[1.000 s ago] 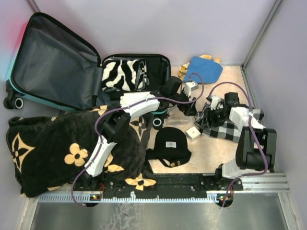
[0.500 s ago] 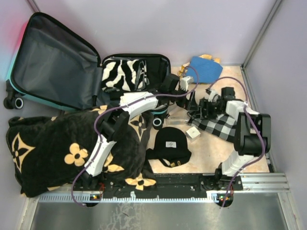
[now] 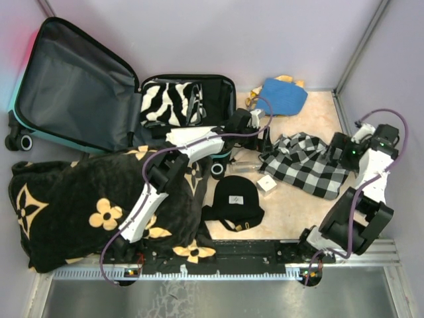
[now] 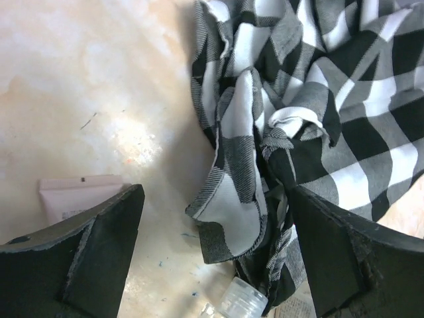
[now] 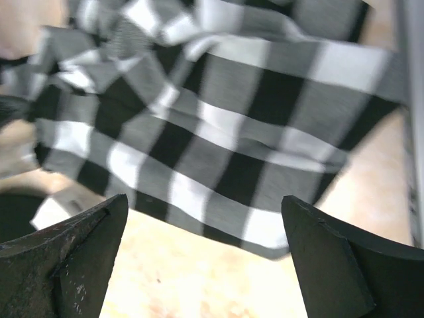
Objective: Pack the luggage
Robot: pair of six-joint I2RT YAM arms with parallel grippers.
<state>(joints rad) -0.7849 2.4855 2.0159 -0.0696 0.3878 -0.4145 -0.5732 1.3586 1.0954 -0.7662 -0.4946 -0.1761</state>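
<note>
The left gripper (image 4: 215, 195) stands with its fingers (image 4: 106, 238) spread wide over a tan tabletop (image 3: 291, 212). A bunched fold of a black-and-white checked cloth (image 4: 331, 99) lies between them, unpinched. Just beside the fingers lie a pale pink tube (image 4: 73, 199), its fine print too small to read, and the clear cap of a bottle (image 4: 242, 301).

At the table's right edge, the right gripper (image 5: 202, 205) is likewise splayed and holds nothing, with the checked cloth spread beyond it.

A black baseball cap sits near the cloth, and the mark on its white patch is illegible. A small white box (image 3: 267, 183) lies between the two.

The luggage (image 3: 73, 86) lies open at the far left. Its grey-lined lid is propped up, and a teal edge and a black wheel (image 3: 25, 141) show. The flat half holds a zebra-print item (image 3: 169, 103).

A black blanket with tan flowers (image 3: 86, 205) is heaped in front of the luggage. A blue cloth (image 3: 281, 96) lies at the back.
</note>
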